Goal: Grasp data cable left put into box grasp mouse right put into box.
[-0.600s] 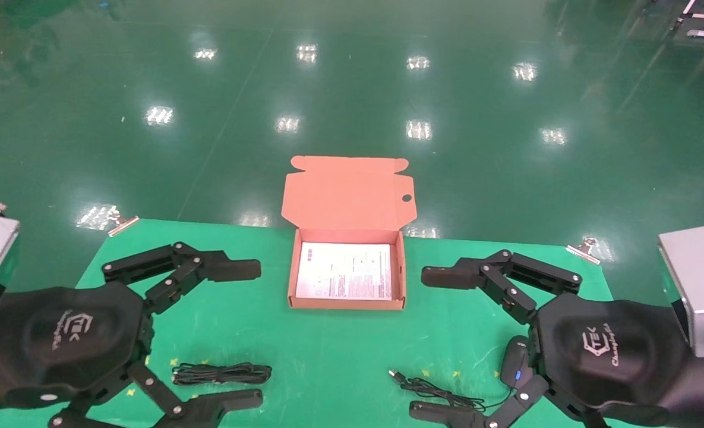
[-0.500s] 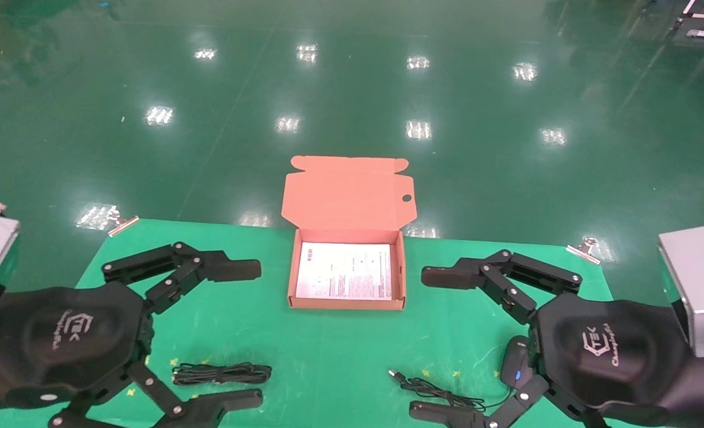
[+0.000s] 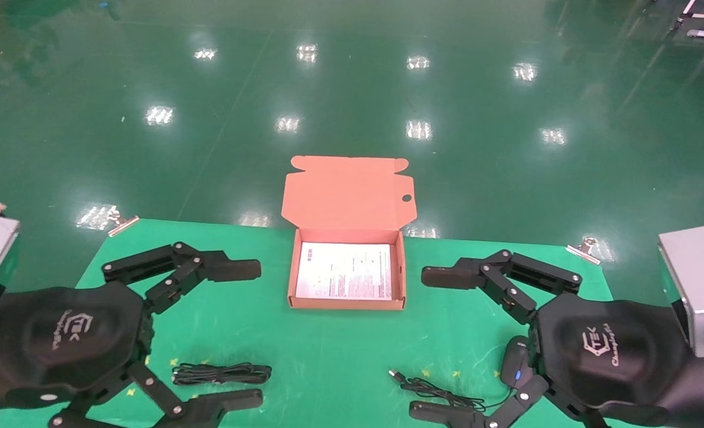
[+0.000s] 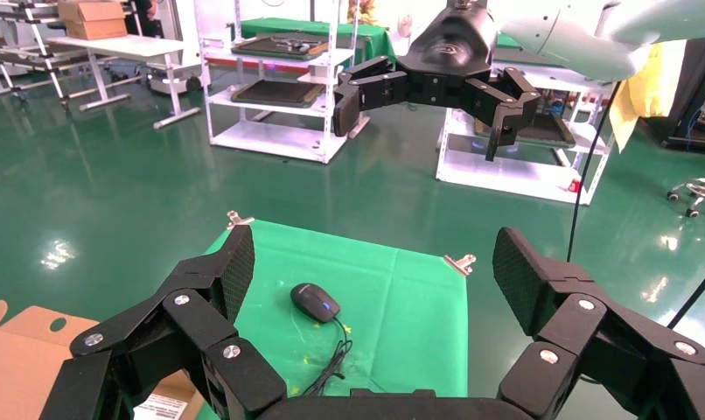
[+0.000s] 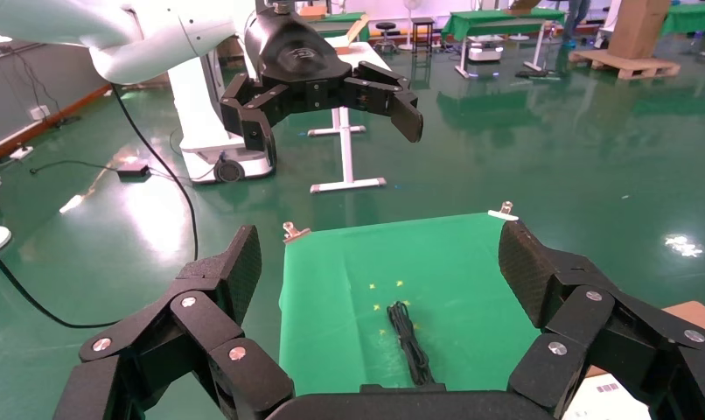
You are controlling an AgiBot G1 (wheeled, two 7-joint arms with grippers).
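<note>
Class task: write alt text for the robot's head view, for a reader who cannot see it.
An open orange cardboard box, holding only a white printed sheet, sits mid-table on a green mat. The left gripper and right gripper flank it, jaws open. A bundled data cable lies near the left one, a corded mouse near the right.

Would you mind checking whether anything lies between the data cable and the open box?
Nothing visible does. Only bare green mat separates the data cable from the box. The open left gripper hovers over the cable.
</note>
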